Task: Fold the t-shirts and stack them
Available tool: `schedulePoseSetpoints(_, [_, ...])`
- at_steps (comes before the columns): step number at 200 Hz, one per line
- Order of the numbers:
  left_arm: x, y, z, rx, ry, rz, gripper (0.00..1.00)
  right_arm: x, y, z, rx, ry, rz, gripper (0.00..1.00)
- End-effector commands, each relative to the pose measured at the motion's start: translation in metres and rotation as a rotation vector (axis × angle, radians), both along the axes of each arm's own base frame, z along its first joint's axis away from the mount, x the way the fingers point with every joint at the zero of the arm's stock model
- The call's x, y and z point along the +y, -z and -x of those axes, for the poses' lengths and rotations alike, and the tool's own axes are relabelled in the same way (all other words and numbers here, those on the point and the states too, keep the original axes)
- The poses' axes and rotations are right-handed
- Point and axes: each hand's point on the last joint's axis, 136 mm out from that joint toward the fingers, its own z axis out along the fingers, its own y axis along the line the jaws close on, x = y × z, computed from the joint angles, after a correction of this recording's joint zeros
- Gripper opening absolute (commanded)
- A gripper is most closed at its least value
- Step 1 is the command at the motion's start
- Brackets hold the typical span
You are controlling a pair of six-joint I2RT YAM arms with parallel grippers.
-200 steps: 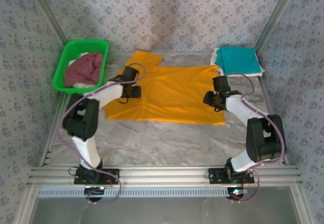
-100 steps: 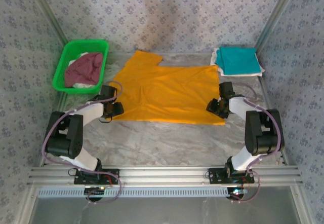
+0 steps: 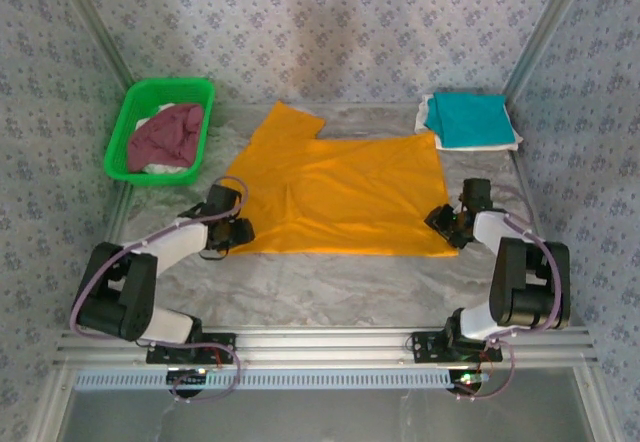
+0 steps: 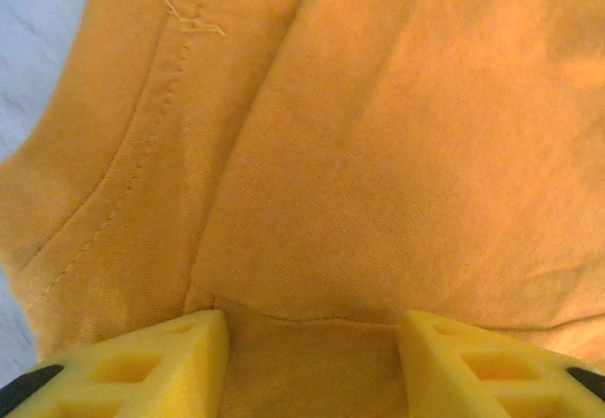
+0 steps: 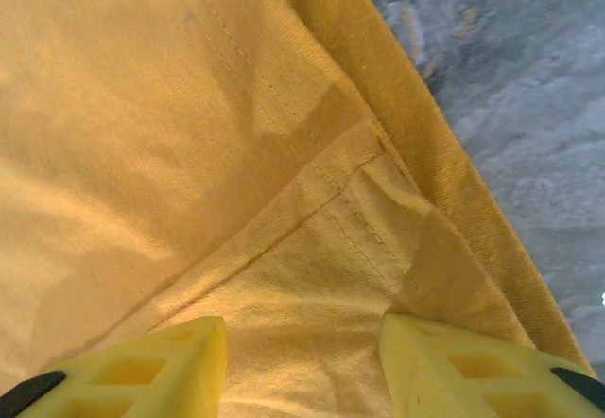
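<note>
The large orange-yellow t-shirt [image 3: 340, 192] lies spread flat in the middle of the table, one sleeve pointing to the back left. My left gripper [image 3: 238, 230] sits low at its near left corner, and my right gripper [image 3: 447, 224] at its near right corner. In the left wrist view the left gripper [image 4: 312, 328] stands open, orange cloth [image 4: 378, 153] lying slack between its fingers. The right gripper [image 5: 304, 333] is open too, over a turned-back hem corner [image 5: 369, 182]. A folded teal t-shirt [image 3: 468, 119] rests on a white one [image 3: 510, 143] at the back right. A maroon t-shirt [image 3: 165, 134] is bunched in the basket.
The green plastic basket [image 3: 165, 85] stands at the back left, with white cloth [image 3: 170, 170] under the maroon tee. Patterned walls close in the back and both sides. Bare marble table [image 3: 330, 282] stretches between the shirt's near hem and the arm bases.
Both grippers have moved back toward the near edge and outward to the shirt's near corners. The shirt's near hem has shifted nearer and lies straighter.
</note>
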Motion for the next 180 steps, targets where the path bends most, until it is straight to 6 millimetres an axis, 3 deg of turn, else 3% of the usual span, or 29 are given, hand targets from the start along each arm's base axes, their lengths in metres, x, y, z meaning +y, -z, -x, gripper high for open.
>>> schedulePoseSetpoints(1, [0.013,0.020,0.050,0.163,-0.071,-0.035,0.51,0.002,0.031,0.049,0.196,0.031,-0.020,0.51])
schedulePoseSetpoints(20, [0.018,0.018,0.059,0.157,-0.102,-0.033,0.50,-0.001,0.029,0.047,0.192,0.030,-0.008,0.51])
schedulePoseSetpoints(43, [0.038,0.010,0.065,0.138,-0.124,-0.112,0.48,-0.001,0.023,0.044,0.174,0.037,-0.004,0.51])
schedulePoseSetpoints(79, [0.045,-0.003,0.050,0.097,-0.116,-0.112,0.49,-0.002,0.017,0.045,0.163,0.035,0.012,0.51])
schedulePoseSetpoints(95, [0.044,-0.018,0.038,0.060,-0.095,-0.124,0.51,-0.002,0.004,0.041,0.126,0.033,0.030,0.52])
schedulePoseSetpoints(133, [0.036,-0.078,-0.013,-0.131,-0.040,-0.121,0.53,0.002,-0.055,0.011,-0.080,-0.008,0.133,0.53])
schedulePoseSetpoints(149, [0.030,-0.101,-0.041,-0.207,-0.012,-0.128,0.54,0.011,-0.078,-0.008,-0.151,-0.066,0.210,0.61])
schedulePoseSetpoints(161, [0.017,-0.111,-0.066,-0.242,0.036,-0.110,0.54,0.023,-0.091,-0.028,-0.182,-0.143,0.251,0.61])
schedulePoseSetpoints(180, [-0.007,-0.113,-0.110,-0.251,0.101,-0.075,0.54,0.042,-0.094,-0.058,-0.161,-0.225,0.285,0.60])
